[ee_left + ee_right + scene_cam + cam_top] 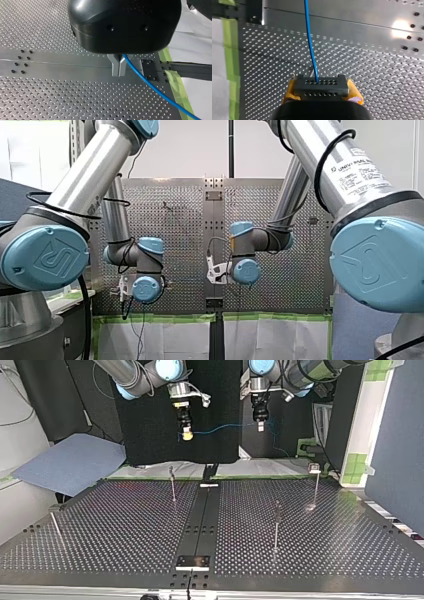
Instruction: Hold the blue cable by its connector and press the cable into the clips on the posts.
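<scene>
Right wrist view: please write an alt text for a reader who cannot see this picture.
My right pincer, with yellow pads, is shut on a dark connector that has two rows of small holes. The blue cable leaves the connector and runs straight ahead over the perforated table. A strip of green tape borders the table's edge.

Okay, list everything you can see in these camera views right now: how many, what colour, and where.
perforated metal table: one, silver, under both arms.
thin metal posts: four, grey, standing apart across the table.
thin blue cable: one, blue, strung in the air between the two grippers, clear of the posts.
dark grey block connector: one, at the cable's end, between yellow pads.
green tape: strips, green, along the table's edge.
blue-grey sheet: one, beside the table at the top view's left.
my left gripper: black, metal fingers, shut on the cable.
my right gripper: yellow pads, shut on the connector.
</scene>
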Robot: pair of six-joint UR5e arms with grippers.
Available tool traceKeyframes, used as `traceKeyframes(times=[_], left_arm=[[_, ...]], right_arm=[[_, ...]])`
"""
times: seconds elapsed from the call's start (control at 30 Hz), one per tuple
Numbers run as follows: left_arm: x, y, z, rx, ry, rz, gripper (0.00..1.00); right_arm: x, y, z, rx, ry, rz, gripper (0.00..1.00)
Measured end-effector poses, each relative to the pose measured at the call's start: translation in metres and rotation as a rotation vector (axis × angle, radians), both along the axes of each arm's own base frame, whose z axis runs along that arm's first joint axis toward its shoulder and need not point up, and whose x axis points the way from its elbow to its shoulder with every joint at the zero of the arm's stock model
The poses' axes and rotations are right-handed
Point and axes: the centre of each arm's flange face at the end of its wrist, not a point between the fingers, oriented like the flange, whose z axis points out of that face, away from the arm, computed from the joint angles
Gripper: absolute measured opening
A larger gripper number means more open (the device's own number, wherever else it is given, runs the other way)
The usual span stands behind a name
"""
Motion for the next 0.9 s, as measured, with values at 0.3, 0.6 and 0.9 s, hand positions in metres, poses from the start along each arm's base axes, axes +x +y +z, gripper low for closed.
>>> traceKeyframes(times=[0.3, 0.6, 0.9], left_arm=[[-0.001, 0.006, 0.003, 0.057, 0.025, 0.027, 0.02], [0.004, 0.011, 0.028, 0.106, 0.034, 0.032, 0.02], [0.026, 0.010, 0.065, 0.088, -0.008, 0.080, 0.02]], right_arm=[[0.002, -0.002, 0.007, 0.028, 0.014, -0.004, 0.00], [0.024, -0.014, 0.067, -0.017, -0.146, 0.045, 0.00], [0.034, -0.023, 0.117, -0.069, -0.219, 0.092, 0.00]])
